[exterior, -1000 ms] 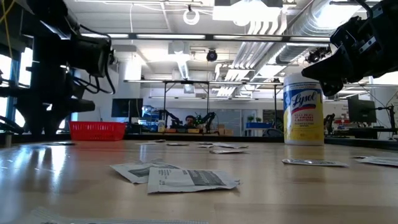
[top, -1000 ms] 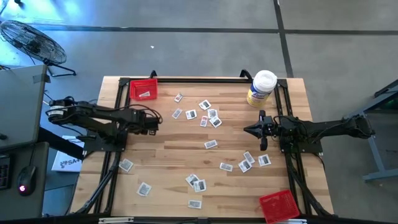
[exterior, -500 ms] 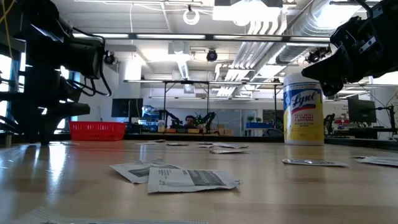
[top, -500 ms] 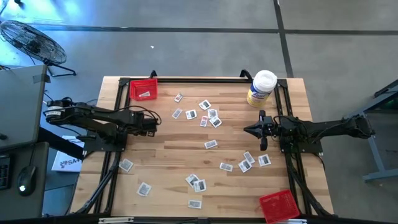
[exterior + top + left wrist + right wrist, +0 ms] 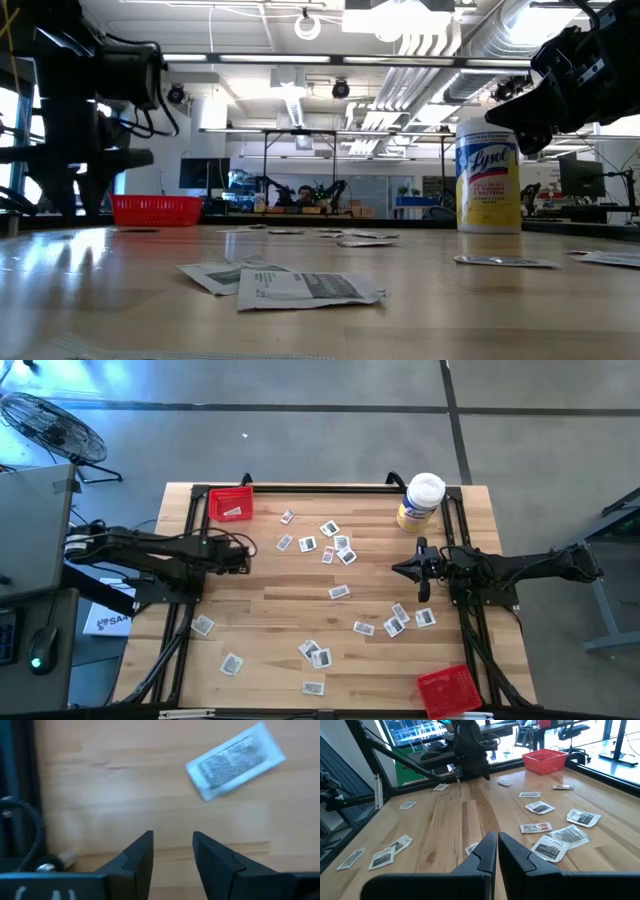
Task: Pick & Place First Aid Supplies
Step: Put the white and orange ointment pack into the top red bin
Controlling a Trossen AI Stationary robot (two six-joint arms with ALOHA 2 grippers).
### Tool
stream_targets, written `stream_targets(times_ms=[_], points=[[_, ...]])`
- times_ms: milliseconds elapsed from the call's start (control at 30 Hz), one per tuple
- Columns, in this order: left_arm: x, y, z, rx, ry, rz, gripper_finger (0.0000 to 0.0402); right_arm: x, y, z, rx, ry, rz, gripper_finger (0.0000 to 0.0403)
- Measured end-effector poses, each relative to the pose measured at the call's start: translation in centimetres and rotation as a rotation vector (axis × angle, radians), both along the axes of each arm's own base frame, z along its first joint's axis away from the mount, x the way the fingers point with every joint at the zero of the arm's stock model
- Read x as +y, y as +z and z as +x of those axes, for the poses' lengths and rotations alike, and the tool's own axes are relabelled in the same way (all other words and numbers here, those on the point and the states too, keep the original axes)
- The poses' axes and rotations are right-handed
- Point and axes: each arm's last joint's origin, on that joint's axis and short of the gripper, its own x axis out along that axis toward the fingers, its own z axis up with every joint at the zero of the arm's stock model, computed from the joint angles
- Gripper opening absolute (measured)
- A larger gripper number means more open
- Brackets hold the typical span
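Left gripper (image 5: 246, 563) drawn back toward the table's left edge, farther from the central packets (image 5: 325, 543) than a second ago; fingers (image 5: 140, 855) parted, holding nothing, above bare wood with one packet (image 5: 235, 761) lying ahead. Right gripper (image 5: 393, 570) unmoved since then, below the tub (image 5: 421, 501), fingers (image 5: 487, 852) closed and empty. Packets unchanged: scattered across the table (image 5: 270, 595), a cluster left of the tub, more well below it, one inside the red tray (image 5: 231, 505) at the far-left corner. Second red tray (image 5: 446, 690) at the near-right corner. Readable on the tub's yellow label in the low view: "Lysol" (image 5: 488, 163).
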Motion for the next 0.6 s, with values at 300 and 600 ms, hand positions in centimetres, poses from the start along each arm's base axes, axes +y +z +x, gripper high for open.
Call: stream_targets(times_ms=[300, 600], points=[[0.4, -0.7, 0.9, -0.171, 0.091, 0.111, 0.0136, 0.0, 0.0, 0.0, 0.000, 0.000, 0.000, 0.0012], [0.4, -3.0, -0.4, -0.215, 0.203, 0.157, 0.0136, 0.0, 0.0, 0.0, 0.000, 0.001, 0.000, 0.0012]])
